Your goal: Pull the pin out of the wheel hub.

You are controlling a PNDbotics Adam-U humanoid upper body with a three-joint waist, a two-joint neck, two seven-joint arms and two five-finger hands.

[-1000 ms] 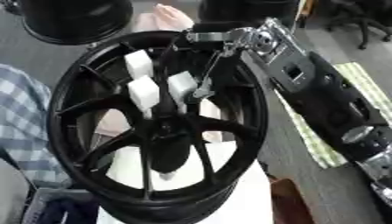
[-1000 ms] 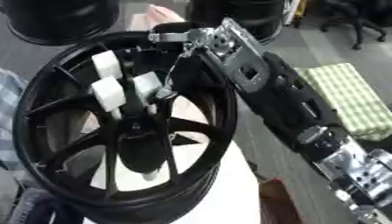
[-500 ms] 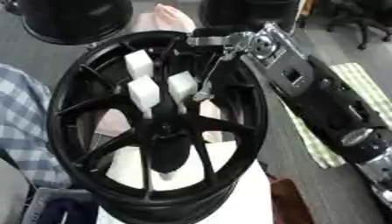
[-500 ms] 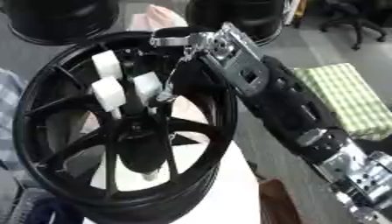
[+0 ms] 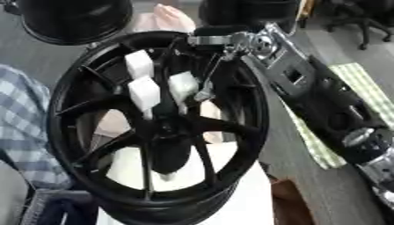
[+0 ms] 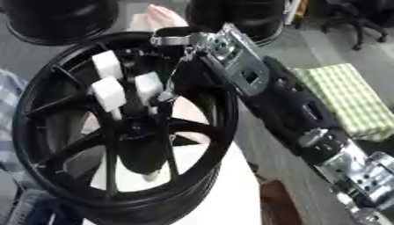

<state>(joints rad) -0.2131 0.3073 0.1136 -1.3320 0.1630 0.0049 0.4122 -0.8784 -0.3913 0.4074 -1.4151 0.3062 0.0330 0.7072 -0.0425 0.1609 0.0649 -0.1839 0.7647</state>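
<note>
At the black spoked wheel hub's one o'clock rim, the right hand's fingers reach toward white block-shaped pins, grip unclear.

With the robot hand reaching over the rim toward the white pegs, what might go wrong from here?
1. The right robot hand reaches over the black wheel rim; pulling might rock or tip the flat-lying wheel.
2. Three white pins stand close together at the hub, so the thin finger may knock a neighbour or slip off.

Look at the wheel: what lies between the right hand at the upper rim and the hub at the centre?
Three white blocks among the spokes, between the right hand and the hub, in the left eye view.
</note>
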